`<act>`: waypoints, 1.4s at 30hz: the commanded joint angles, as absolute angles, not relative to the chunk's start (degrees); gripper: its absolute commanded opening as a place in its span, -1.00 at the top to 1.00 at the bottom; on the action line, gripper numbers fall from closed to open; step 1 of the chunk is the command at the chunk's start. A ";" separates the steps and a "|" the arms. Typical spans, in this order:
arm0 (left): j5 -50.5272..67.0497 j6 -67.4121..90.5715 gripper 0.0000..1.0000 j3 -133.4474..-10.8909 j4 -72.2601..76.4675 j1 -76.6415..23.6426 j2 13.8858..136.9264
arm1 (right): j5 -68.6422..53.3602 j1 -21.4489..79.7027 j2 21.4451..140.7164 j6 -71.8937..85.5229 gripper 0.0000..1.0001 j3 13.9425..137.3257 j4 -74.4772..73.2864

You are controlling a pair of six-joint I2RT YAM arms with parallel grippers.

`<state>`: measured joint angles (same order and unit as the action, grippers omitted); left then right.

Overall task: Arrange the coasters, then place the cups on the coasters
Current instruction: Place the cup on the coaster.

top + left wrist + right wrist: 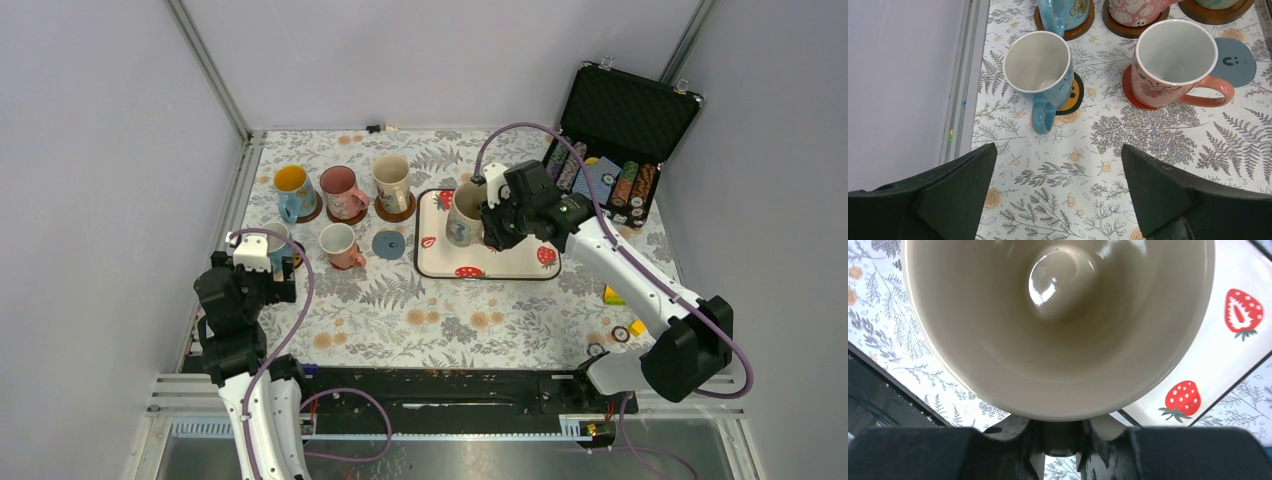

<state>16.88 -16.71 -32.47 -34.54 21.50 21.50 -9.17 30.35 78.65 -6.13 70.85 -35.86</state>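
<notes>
A cream cup (465, 212) is over the left part of the strawberry tray (500, 268). My right gripper (490, 226) is shut on its handle; in the right wrist view the handle sits between the fingers (1060, 437) under the cup (1058, 325). A grey-blue coaster (388, 244) lies bare left of the tray. A blue cup (291, 190), a pink cup (343, 192) and a cream cup (392, 184) stand on brown coasters. The white-and-blue cup (1037, 67) sits on the black-and-orange coaster (1074, 95), the pink-handled cup (1173, 62) on the red coaster (1127, 90). My left gripper (1058, 190) is open, nearer than these two cups.
An open black case of poker chips (620, 140) stands at the back right. Loose chips (620, 333) and small yellow and orange pieces (612, 295) lie near the right arm's base. A metal rail (960, 100) and the grey wall run along the left.
</notes>
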 commanded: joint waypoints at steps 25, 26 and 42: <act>16.76 -16.98 -0.97 -32.61 -31.58 21.99 22.53 | -15.66 42.03 83.23 -10.20 1.00 80.77 -35.34; 16.71 -16.97 -0.97 -32.65 -31.56 21.97 22.56 | -15.88 42.29 83.30 -10.21 1.00 81.11 -35.53; 16.71 -16.94 -0.98 -32.58 -31.49 21.97 23.02 | -14.76 44.70 85.36 -12.64 1.00 77.12 -33.12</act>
